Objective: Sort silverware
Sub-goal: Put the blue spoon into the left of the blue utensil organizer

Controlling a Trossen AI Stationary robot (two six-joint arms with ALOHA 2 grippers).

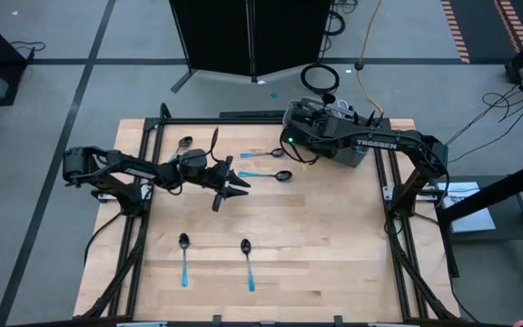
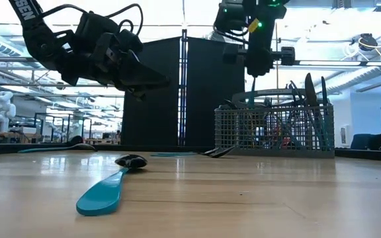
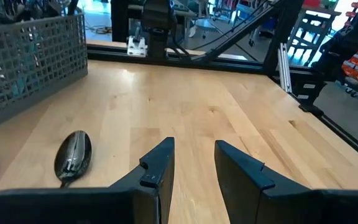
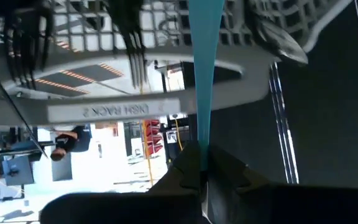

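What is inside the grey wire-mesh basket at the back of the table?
Dark utensil heads stand upright in the basket. The right end effector, above it, is shut on a blue-handled utensil reaching into it. The mesh hides how many pieces are inside.

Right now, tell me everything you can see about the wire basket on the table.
The wire basket is a grey metal-mesh box with a solid rim, standing upright on the wooden table at its far right corner. It holds silverware standing on end, dark heads up above the rim. The right gripper hangs above it, shut on a light-blue handle.
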